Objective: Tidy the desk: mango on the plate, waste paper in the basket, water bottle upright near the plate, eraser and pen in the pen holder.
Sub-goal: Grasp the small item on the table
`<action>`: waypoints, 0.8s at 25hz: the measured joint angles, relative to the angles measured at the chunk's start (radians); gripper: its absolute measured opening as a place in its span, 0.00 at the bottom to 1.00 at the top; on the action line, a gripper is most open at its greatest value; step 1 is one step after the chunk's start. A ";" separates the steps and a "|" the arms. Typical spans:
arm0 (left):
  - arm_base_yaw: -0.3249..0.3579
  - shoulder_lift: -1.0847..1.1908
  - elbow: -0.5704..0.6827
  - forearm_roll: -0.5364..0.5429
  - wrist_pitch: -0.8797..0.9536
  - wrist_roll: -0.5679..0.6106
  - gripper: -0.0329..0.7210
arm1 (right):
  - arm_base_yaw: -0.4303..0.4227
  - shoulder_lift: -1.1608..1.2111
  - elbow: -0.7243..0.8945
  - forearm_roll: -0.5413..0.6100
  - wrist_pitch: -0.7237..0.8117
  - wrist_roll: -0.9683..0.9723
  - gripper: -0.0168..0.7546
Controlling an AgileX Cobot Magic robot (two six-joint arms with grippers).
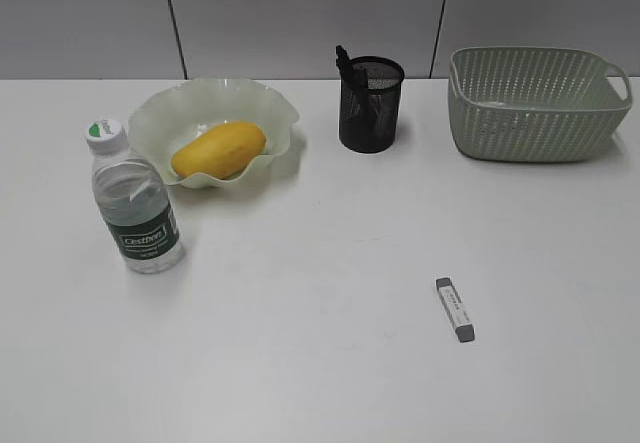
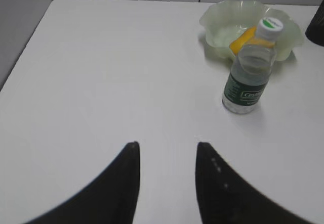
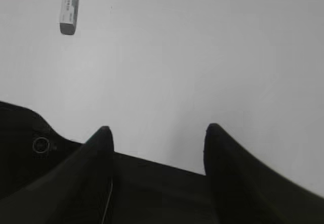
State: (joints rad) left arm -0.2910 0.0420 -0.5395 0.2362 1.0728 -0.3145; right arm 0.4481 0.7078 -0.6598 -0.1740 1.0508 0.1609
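Observation:
The yellow mango (image 1: 219,150) lies in the pale green wavy plate (image 1: 160,113). The water bottle (image 1: 135,203) stands upright in front of the plate's left side; it also shows in the left wrist view (image 2: 249,80) with the plate (image 2: 217,21) behind it. The black mesh pen holder (image 1: 370,105) stands at the back with a dark pen (image 1: 345,63) in it. The grey eraser (image 1: 454,309) lies flat on the desk at front right, also in the right wrist view (image 3: 69,15). The sage green basket (image 1: 537,103) stands at back right. The waste paper is not visible. My left gripper (image 2: 167,145) and right gripper (image 3: 157,129) are open and empty.
The white desk (image 1: 300,313) ends at a grey wall behind. In the right wrist view a dark edge (image 3: 30,148) lies under the right gripper at the desk's front. In the left wrist view the desk's left edge (image 2: 25,47) shows.

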 joint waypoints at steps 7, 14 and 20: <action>0.000 0.143 -0.024 -0.031 -0.055 0.137 0.41 | 0.000 -0.449 0.109 0.079 0.049 -0.043 0.61; 0.000 0.434 -0.143 -0.231 -0.248 0.340 0.55 | 0.000 -0.624 0.146 0.090 0.006 -0.052 0.61; -0.029 0.745 -0.317 -0.511 -0.378 0.542 0.58 | 0.000 -0.627 0.149 0.090 -0.006 -0.056 0.61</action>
State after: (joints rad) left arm -0.3203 0.7868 -0.8567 -0.2747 0.6945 0.2277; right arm 0.4481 0.0803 -0.5110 -0.0841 1.0453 0.1053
